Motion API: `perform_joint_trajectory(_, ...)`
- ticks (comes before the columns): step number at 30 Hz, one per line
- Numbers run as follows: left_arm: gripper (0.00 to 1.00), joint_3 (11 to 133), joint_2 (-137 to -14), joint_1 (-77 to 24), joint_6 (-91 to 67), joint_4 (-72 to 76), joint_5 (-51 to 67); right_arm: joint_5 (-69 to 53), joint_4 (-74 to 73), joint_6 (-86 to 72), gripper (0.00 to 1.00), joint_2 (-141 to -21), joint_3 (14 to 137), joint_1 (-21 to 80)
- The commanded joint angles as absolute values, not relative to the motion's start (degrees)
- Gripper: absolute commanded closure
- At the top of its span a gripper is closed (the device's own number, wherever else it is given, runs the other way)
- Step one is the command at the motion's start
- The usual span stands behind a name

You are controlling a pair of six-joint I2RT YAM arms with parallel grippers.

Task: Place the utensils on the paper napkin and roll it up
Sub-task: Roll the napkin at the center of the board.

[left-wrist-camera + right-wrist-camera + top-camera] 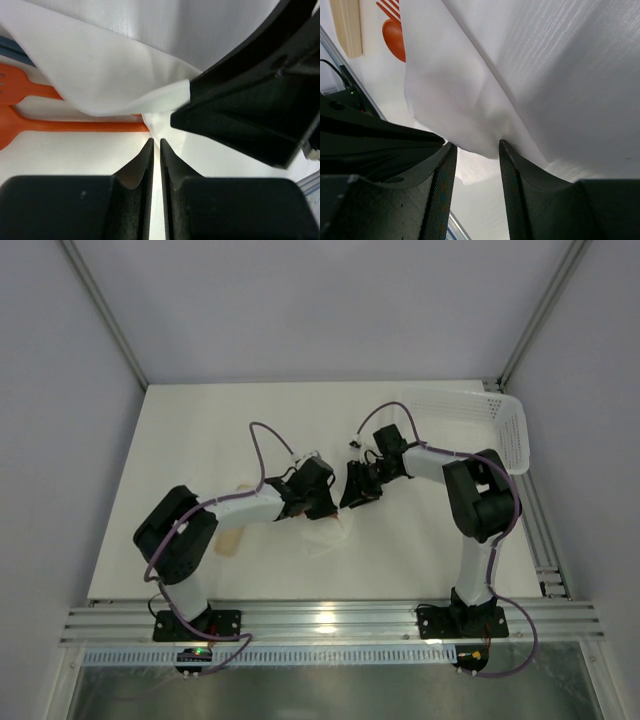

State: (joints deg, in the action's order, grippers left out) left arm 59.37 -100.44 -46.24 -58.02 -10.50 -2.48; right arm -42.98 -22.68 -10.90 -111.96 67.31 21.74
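Left tool (155, 145): jaws a slit apart, nothing between them. Right tool (476, 147): jaws apart astride a napkin (465, 95) fold; you cannot tell whether it grips. Napkin drapes over the orange utensils (75, 125), mid table (200, 430).

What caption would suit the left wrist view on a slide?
Left gripper, jaws barely parted, before the white paper napkin draped over orange utensils, right gripper at its edge.

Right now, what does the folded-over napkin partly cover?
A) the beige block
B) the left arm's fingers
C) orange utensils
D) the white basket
C: in the left wrist view, the napkin drapes over the handles of the orange utensils.
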Motion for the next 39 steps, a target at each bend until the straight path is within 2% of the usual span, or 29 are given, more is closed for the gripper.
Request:
perform_joint_trajectory(1,0.91,58.1,-95.46,-47.02,-57.13,-12.56,-5.62,-39.2,-22.41,-9.49,0.56,-113.82,68.47,21.71)
perform_joint_trajectory(8,0.93,58.53,-88.25,-47.46,-55.02,-17.75,-10.19,-38.41,-22.85,-9.05,0.56,-113.91,68.29,21.71)
perform_joint_trajectory(15,0.89,65.02,-86.66,-47.2,-52.47,-23.81,-14.5,-37.71,-22.94,-8.97,0.56,-113.91,68.29,21.71)
perform_joint_trajectory(30,0.89,76.9,-97.03,-35.51,-49.49,-26.72,-1.85,-36.39,-23.55,-8.35,0.56,-113.73,68.38,21.71)
perform_joint_trajectory(35,1.0,72.36,-94.31,-35.42,-50.79,-24.7,-1.06,-36.56,-23.82,-8.35,0.56,-113.91,68.9,21.71)
perform_joint_trajectory(39,1.0,63.56,-89.13,-35.6,-53.52,-18.56,1.56,-36.39,-24.17,-8.17,0.56,-113.91,69.26,21.71)
